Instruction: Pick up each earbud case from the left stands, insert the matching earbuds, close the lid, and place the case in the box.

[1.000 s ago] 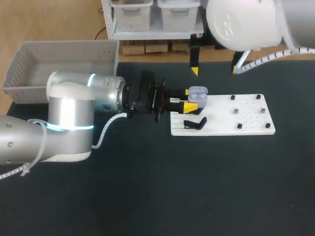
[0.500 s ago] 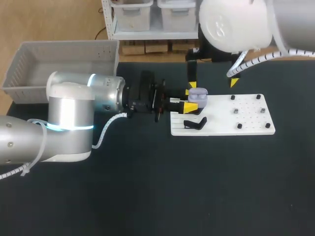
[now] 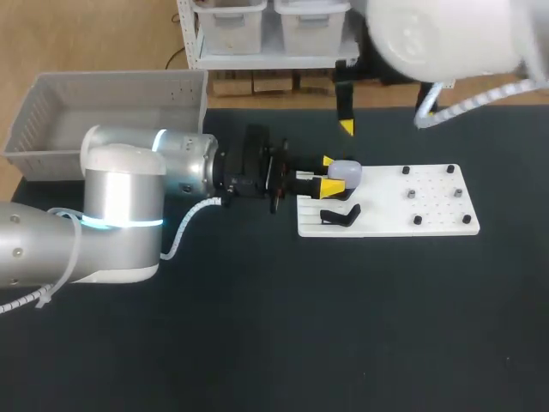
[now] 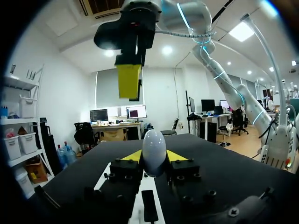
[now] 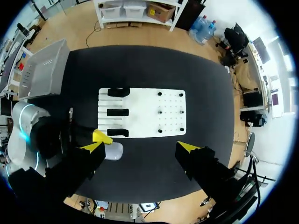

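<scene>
Carrying the closed case to the box looks like the step in hand. In the head view the left pincer (image 3: 328, 174) is clamped on the lavender earbud case (image 3: 346, 172), one yellow tip on each side. It is held at the stand end of the white board (image 3: 429, 219), and its lid looks down. The grey box (image 3: 111, 90) sits at the counter's (image 3: 257, 343) far left corner, well apart from the case. A good move would lift first to clear the black stand (image 3: 340, 215) just beside the case. It would then swing back over the open dark counter and lower inside the box wall rather than across its rim. The right arm (image 3: 446, 34) hangs over the far edge, so the path should stay low and to the left.

In the left wrist view the case stands upright between the two yellow tips, gripped low on its body. Steady pressure and a slow turn matter here, because the rounded shell could slip. One yellow fingertip (image 4: 128, 80) of the other arm hangs above and ahead of the case.

In the right wrist view the right pincer (image 5: 141, 148) is spread wide, holds nothing and sits high over the counter. The case appears just off the board's near edge, though its height there is hard to judge. Bare counter lies between it and the box.
</scene>
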Available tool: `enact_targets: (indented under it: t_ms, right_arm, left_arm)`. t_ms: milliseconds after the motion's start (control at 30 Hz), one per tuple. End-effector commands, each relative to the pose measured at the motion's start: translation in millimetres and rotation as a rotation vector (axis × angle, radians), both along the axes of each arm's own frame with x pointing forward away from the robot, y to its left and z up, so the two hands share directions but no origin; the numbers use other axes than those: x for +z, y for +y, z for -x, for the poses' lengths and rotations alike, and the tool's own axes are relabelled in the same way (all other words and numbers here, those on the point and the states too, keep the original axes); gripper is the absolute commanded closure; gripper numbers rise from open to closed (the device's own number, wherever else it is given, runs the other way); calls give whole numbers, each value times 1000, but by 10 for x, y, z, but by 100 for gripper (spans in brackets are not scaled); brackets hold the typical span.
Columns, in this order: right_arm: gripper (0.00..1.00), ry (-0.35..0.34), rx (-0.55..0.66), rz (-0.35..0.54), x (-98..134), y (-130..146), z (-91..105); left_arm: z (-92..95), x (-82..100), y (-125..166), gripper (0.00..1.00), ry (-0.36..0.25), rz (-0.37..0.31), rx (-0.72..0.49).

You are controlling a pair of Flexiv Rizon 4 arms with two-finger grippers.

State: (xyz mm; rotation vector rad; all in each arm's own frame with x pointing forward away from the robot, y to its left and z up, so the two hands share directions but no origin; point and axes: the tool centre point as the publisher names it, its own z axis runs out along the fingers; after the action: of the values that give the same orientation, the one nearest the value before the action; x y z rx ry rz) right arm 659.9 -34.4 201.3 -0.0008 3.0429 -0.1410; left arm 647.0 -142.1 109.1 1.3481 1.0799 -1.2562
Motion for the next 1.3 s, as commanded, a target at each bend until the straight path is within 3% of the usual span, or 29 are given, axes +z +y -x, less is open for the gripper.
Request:
enact_targets:
  t_ms: [33,133,267,400,567,767,1133,1300]
  right_arm:
    - [0,-319,146,-65,314,-113,652]
    - [0,-334,229,-140,404,-126,790]
    - [0,-373,250,-247,420,-178,841]
    - [0,-380,245,-263,411,-189,837]
    - [0,-380,245,-263,411,-189,837]
    - [0,-380,245,-263,411,-189,837]
    - [0,-380,245,-263,411,-189,837]
    - [0,-380,245,-263,411,-189,837]
  left_arm:
    - [-44,41,92,100,36,-15,58]
    - [-94,128,263,100,91,-46,149]
    - [-113,266,526,100,135,-54,269]
    - [-91,400,752,100,144,-43,387]
    - [-68,574,1019,100,102,-31,541]
    - [-293,668,1524,100,41,-34,787]
    - [-480,781,1871,100,-36,7,895]
    - [-659,800,2266,100,-61,33,1013]
